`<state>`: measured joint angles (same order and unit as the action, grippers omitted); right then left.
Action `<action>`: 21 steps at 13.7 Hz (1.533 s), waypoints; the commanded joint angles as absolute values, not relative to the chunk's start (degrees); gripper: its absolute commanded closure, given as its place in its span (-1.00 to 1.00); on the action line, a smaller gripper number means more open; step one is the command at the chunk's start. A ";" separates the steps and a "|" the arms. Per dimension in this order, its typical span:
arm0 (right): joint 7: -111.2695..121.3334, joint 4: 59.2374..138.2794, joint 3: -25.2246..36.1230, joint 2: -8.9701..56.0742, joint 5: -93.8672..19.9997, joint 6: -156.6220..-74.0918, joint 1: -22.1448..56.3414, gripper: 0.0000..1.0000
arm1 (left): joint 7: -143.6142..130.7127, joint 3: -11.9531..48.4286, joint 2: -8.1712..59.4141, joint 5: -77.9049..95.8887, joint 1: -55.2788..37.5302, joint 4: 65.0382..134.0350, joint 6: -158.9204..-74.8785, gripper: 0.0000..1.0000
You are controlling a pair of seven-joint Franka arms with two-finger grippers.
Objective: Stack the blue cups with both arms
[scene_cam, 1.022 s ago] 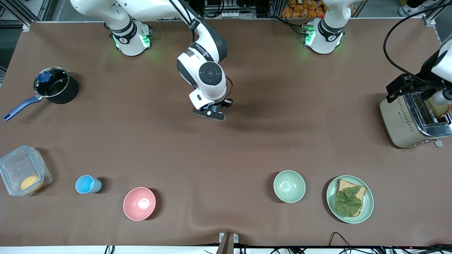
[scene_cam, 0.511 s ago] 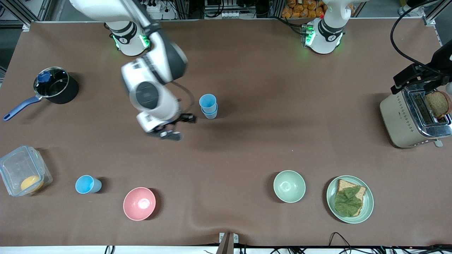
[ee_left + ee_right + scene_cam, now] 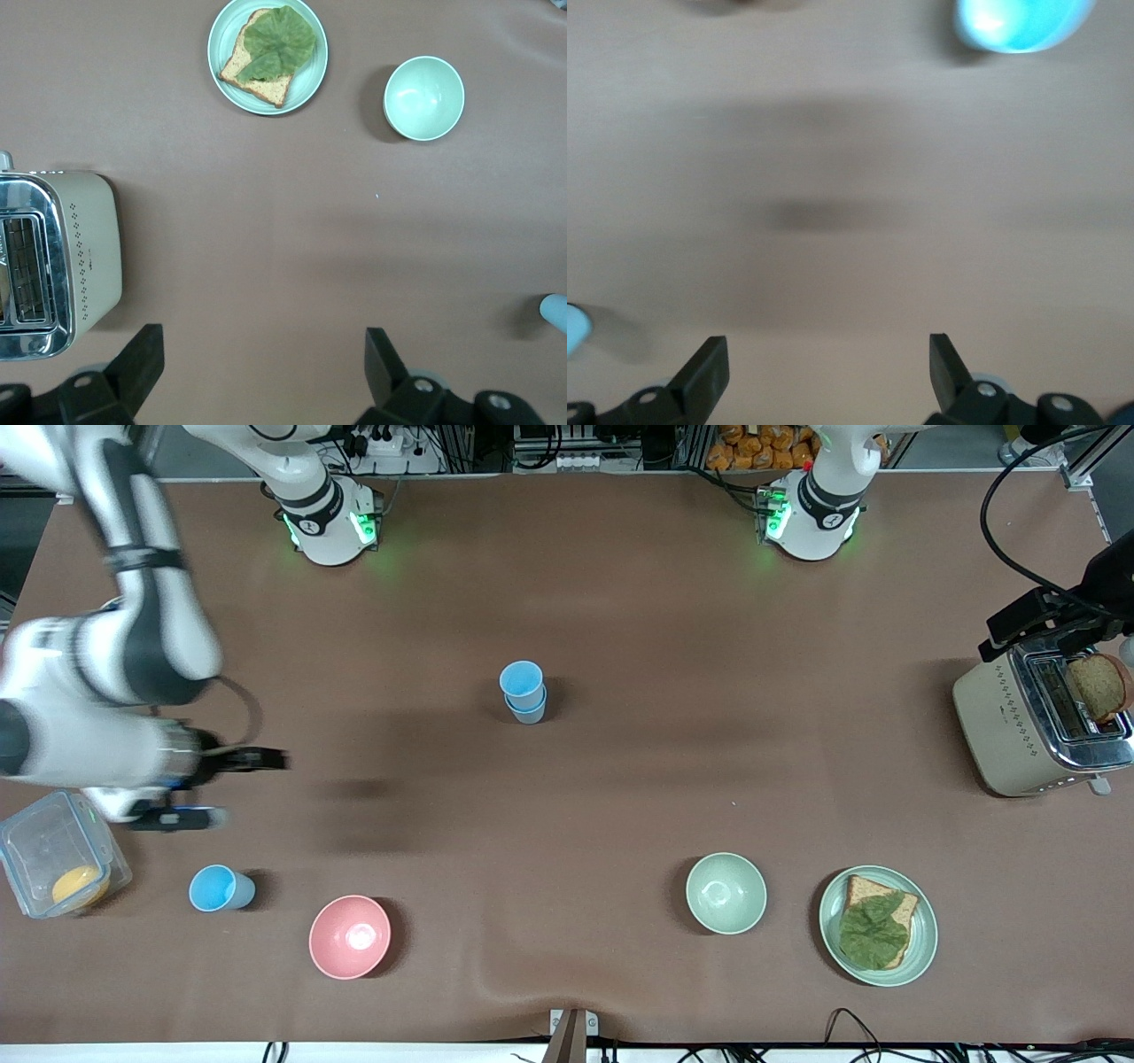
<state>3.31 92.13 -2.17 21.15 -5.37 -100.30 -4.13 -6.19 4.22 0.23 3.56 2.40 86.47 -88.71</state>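
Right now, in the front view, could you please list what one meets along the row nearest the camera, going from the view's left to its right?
Clear container holding something orange → lone blue cup → pink bowl → pale green bowl → green plate with lettuce-topped bread.

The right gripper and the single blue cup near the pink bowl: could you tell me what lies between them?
Only bare tablecloth, in the front view, between right gripper and cup.

Both glossy white jointed arms carry black bands and green lights glowing at their round bases. A thin black cable loops beside the right arm's small black two-finger claw [image 3: 208,788]. The left claw [image 3: 261,376] shows angular black fingers [image 3: 142,363] with small silver screws.
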 commanded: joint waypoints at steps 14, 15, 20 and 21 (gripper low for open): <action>9.39 97.21 -3.52 -0.62 -2.63 -92.20 -5.71 -1.00 | -2.02 4.48 2.55 1.06 2.02 85.43 -88.07 -1.00; 9.93 96.77 -3.52 -0.62 -2.64 -92.02 -5.71 -1.00 | -2.02 5.27 2.55 0.10 2.02 85.43 -87.98 -1.00; 9.14 91.95 -3.52 -0.62 -2.99 -88.62 -6.24 -1.00 | -2.02 7.47 2.46 -1.76 1.93 85.25 -86.40 -1.00; 8.62 90.98 -3.52 -0.53 -2.99 -86.42 -7.20 -1.00 | -2.02 7.91 2.46 -1.76 1.93 85.17 -85.70 -1.00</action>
